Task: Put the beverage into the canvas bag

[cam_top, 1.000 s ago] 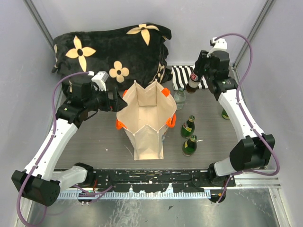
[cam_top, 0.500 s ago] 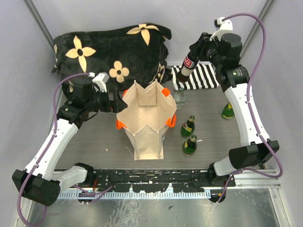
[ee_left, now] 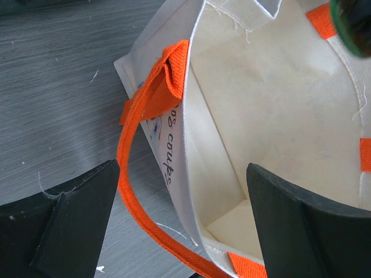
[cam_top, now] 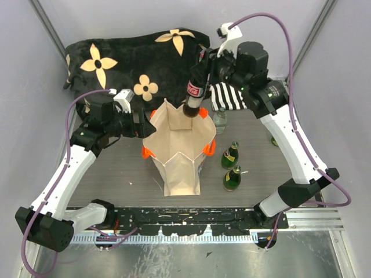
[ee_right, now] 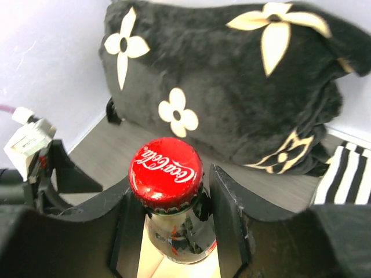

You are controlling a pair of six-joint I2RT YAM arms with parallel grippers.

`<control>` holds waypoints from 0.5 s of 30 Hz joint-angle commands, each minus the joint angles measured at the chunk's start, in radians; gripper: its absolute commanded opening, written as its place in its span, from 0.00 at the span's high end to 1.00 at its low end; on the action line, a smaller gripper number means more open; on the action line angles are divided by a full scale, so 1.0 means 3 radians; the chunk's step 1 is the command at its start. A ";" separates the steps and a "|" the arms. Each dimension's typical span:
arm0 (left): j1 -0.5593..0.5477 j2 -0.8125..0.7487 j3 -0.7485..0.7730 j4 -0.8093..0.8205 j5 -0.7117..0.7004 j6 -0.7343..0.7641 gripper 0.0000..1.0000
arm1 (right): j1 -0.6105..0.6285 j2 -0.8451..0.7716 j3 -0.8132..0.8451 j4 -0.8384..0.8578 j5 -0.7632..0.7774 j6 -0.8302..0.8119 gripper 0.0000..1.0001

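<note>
Since a second ago, the cola bottle [cam_top: 193, 97] has swung from 2 o'clock to just over the 12 o'clock rim of the canvas bag [cam_top: 177, 145]. I see that bag standing open at centre. My left gripper [cam_top: 145, 124] is spread wide, straddling its 9 o'clock wall. My right gripper [cam_top: 203, 70] pinches the bottle's neck under the red cap [ee_right: 166, 172]; the bottle is not yet inside.

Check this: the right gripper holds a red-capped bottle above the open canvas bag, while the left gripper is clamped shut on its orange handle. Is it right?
No. The left gripper is open, its jaws wide apart astride the wall of the canvas bag and its orange handle, as the left wrist view shows. The rest holds.
</note>
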 commanded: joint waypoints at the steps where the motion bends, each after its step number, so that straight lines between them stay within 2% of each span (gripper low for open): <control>1: 0.0007 0.0000 -0.0030 0.0007 -0.0012 0.0056 0.02 | 0.0232 -0.0189 -0.0008 0.0536 0.0119 -0.0034 0.99; 15: 0.0011 -0.0017 -0.0045 0.0005 -0.0019 0.0071 0.02 | 0.0700 -0.0065 -0.1097 0.1364 0.0264 0.0005 0.99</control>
